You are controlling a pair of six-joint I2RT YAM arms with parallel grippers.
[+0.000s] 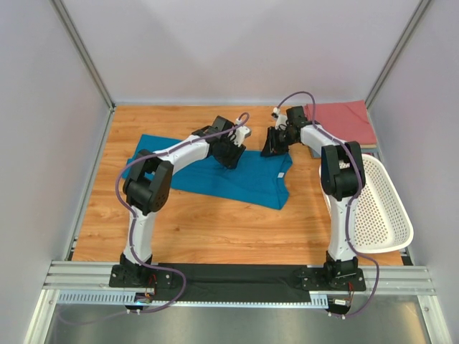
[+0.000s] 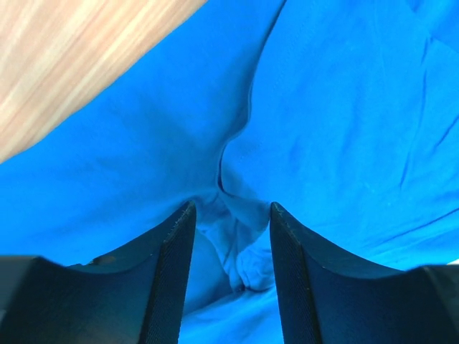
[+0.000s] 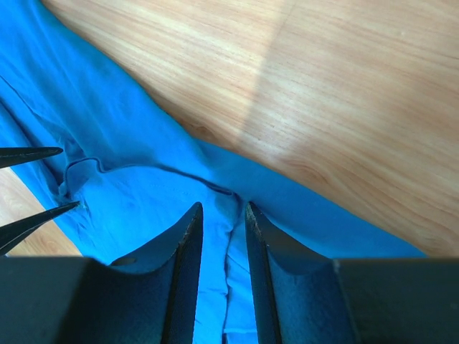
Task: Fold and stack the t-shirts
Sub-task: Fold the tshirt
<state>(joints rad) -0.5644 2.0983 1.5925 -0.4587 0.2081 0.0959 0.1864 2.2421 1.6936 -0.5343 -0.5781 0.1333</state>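
Teal-blue soft cloth short-sleeved t-shirt (image 1: 244, 183) is lying spread on the wooden table (image 1: 215, 229). It is probably behaving limp and light. The left claw (image 2: 232, 244) and right claw (image 3: 224, 236) are each closing on a bunched fold along its far edge, which looks a sensible place to hold.

Top external: fixed, high at the near side, looking down on the whole table (image 1: 215, 229).
Left wrist: close over the teal-blue t-shirt (image 2: 344, 107), past the left tool (image 2: 232, 208).
Right wrist: likewise close, past the right tool (image 3: 224, 208).
Shared by all three: that shirt, mid-frame in the overhead view.
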